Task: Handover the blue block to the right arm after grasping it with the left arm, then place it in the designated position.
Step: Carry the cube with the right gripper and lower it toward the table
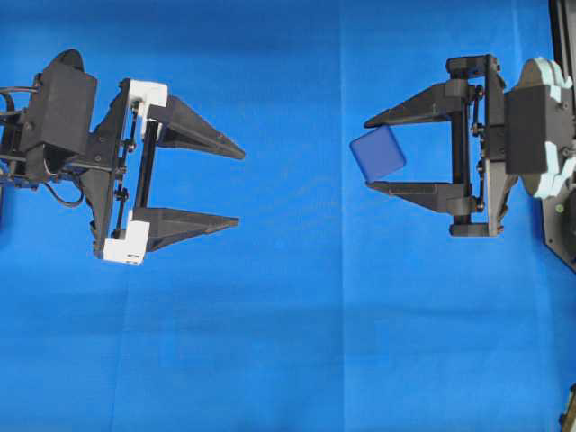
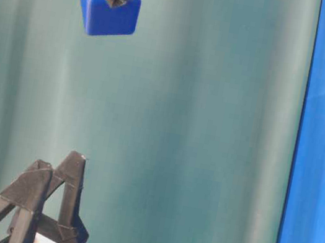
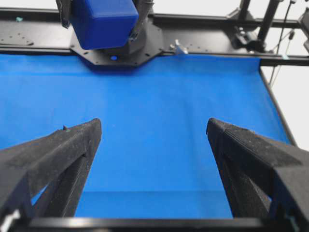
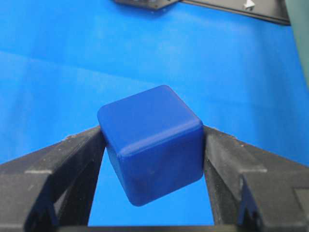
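Your right claw (image 1: pixel 378 153) is clenched on the blue block (image 1: pixel 378 153), pinching it tilted at the very fingertips above the blue cloth (image 1: pixel 288 342), while your left claw (image 1: pixel 232 186) hangs released and wide at about 9 o'clock, well apart. The handover looks done, so carry the block slowly to its spot. Lower it close to the cloth before letting go, since so shallow a grip could slip.

Bright, even light falls from above, and the blue cloth (image 1: pixel 288 342) on the tabletop shows only faint creases and almost no cast shadow. The overhead view is sharp throughout. In the left wrist view the near fingers (image 3: pixel 53 164) are soft, and white glare burns out the background at twelve and three o'clock. The blue block (image 4: pixel 152 150) carries a mild sheen along its rounded edges.
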`<state>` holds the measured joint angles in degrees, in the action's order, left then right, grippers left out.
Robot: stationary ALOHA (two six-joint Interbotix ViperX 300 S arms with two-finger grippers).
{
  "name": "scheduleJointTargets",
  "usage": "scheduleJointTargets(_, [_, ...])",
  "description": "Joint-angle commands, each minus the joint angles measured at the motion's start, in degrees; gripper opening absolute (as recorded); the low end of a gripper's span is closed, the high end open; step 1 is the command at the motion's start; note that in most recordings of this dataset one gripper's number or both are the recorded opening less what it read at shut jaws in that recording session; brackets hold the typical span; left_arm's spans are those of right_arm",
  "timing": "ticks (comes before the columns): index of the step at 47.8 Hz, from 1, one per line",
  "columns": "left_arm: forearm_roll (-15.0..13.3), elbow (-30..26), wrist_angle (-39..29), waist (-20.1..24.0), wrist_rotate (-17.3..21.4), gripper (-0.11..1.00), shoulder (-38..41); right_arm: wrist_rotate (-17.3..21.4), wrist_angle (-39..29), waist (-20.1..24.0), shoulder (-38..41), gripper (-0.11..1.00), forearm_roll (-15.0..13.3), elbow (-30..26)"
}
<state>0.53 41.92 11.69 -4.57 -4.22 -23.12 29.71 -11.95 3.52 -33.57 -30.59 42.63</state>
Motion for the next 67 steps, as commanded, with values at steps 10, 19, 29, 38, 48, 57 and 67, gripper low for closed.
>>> scheduleJointTargets(10, [0.1, -1.1, 0.3, -0.1, 0.0, 0.93, -0.4, 0.3, -1.0, 0.1, -0.4, 0.47, -0.1, -1.0])
scheduleJointTargets(19, [0.2, -1.3, 0.3, -0.1, 0.2, 0.93, -0.4, 0.6, -3.4, 0.4, -0.4, 0.47, 0.2, -1.0])
scheduleJointTargets(29, [0.2, -1.3, 0.3, -0.1, 0.4, 0.93, -0.3, 0.9, -11.6, 2.5, -0.1, 0.47, 1.1, -1.1])
scheduleJointTargets(38, [0.2, -1.3, 0.3, -0.1, 0.4, 0.93, -0.3, 0.9, -17.6, 3.7, -0.1, 0.47, 3.4, -1.1])
scheduleJointTargets(48, [0.1, -1.2, 0.3, -0.1, 0.4, 0.93, -0.3, 0.8, -19.2, 3.8, -0.1, 0.47, 3.9, -1.1])
scheduleJointTargets(57, [0.2, -1.3, 0.3, -0.1, 0.1, 0.93, -0.4, 0.7, -19.2, 3.8, -0.1, 0.47, 3.9, -1.0])
scheduleJointTargets(67, [0.1, -1.3, 0.3, -0.1, 0.1, 0.93, -0.3, 0.8, -19.1, 3.8, -0.1, 0.47, 3.9, -1.0])
